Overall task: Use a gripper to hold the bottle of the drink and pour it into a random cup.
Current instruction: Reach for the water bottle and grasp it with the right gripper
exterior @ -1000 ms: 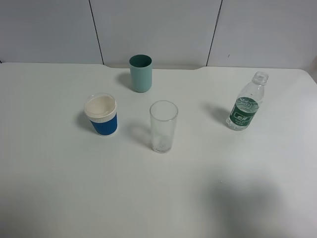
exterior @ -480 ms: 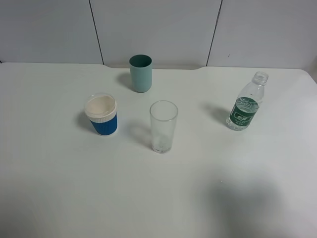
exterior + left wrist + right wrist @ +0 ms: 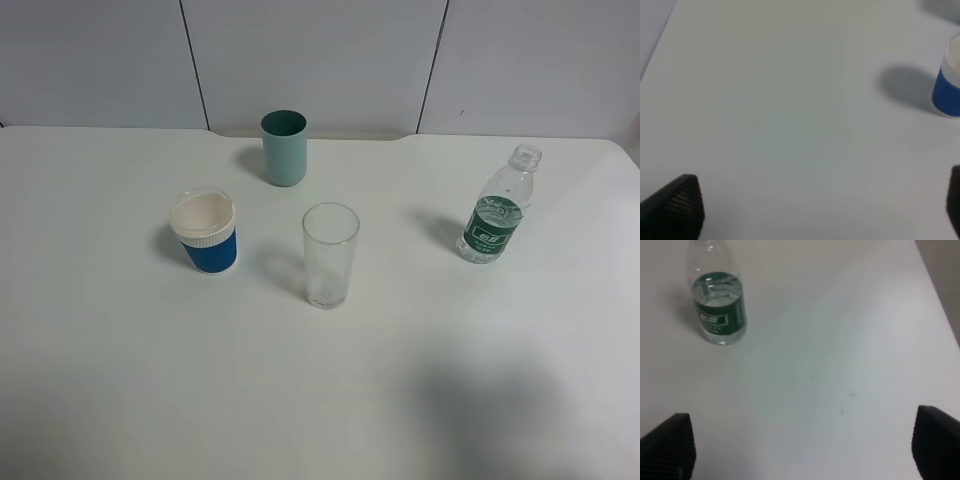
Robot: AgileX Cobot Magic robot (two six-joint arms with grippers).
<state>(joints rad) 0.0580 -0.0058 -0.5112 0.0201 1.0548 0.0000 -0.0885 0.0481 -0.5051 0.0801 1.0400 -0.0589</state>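
Clear, faintly ribbed plastic bottle [image 3: 493, 212] with a green label and a clear cap is standing upright on the right side of the smooth white bench [image 3: 120, 380], well apart from the cups. Tall straight-sided clear cup [image 3: 330, 255] is sitting mid-bench. A teal opaque cup [image 3: 284, 147] is standing farther back, and a white paper cup [image 3: 205, 232] with a ribbed blue sleeve is sitting to the left. Right tool [image 3: 802, 442] is hovering short of the bottle, its black textured fingers spread wide, with small water drops [image 3: 847, 402] lying between. Left tool [image 3: 815, 205] is hanging spread over bare bench near the paper cup.
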